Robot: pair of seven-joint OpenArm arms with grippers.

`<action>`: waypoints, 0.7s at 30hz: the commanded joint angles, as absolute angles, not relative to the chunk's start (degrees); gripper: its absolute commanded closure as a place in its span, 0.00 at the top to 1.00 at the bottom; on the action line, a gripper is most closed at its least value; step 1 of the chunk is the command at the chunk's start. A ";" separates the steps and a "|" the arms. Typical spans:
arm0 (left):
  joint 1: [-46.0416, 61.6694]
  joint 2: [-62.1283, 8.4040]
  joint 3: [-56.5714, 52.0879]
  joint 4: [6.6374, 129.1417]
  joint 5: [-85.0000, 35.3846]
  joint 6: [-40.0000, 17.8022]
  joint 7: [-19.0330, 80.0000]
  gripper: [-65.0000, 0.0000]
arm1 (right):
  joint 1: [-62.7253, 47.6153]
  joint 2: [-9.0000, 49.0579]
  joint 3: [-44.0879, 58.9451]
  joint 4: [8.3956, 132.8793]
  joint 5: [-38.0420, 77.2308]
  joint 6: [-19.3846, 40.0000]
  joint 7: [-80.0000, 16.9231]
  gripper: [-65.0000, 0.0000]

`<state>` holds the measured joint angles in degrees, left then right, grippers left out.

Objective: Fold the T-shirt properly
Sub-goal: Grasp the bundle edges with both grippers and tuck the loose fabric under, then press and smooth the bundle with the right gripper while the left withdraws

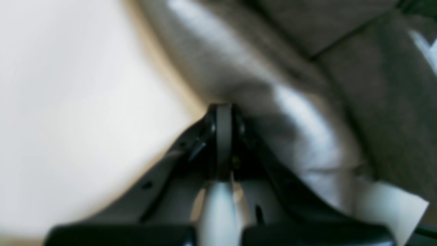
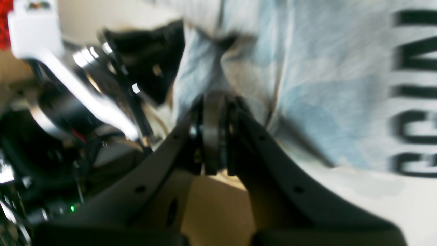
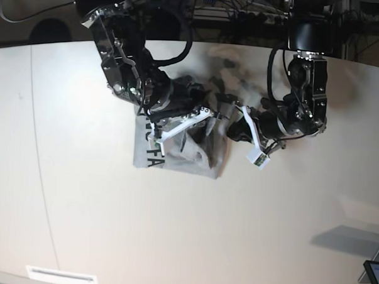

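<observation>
The heather-grey T-shirt (image 3: 179,153) lies bunched in the middle of the white table (image 3: 80,194), with black block letters (image 3: 152,157) showing at its left edge. In the left wrist view my left gripper (image 1: 223,110) is shut, with plain grey fabric (image 1: 341,85) running off its tips; in the base view it (image 3: 233,126) is at the shirt's right side. My right gripper (image 2: 213,99) is shut on a fold of the shirt (image 2: 307,85), next to the black letters (image 2: 414,136); in the base view it (image 3: 209,115) holds the cloth a little above the table. Both views are blurred.
A white camera mount sits by my left gripper. Dark rig and cables (image 3: 245,12) stand behind the table. A screen corner (image 3: 375,276) is at the bottom right, a white label (image 3: 61,276) at the front left.
</observation>
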<state>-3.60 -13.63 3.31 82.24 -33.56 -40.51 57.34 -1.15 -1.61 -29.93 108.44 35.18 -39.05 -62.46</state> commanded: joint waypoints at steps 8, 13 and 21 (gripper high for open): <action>-2.77 -18.42 3.12 82.86 -31.96 -40.00 58.77 0.00 | 0.13 -2.33 -30.37 108.88 36.00 -38.46 -62.11 0.04; -2.77 -21.58 3.03 82.86 -31.96 -40.00 58.77 0.00 | 1.10 -1.89 -30.46 110.90 36.00 -38.37 -62.20 0.04; 1.36 -24.92 -10.15 82.77 -31.60 -40.00 58.77 0.00 | 4.44 -0.75 -30.55 112.04 36.09 -38.20 -62.29 0.04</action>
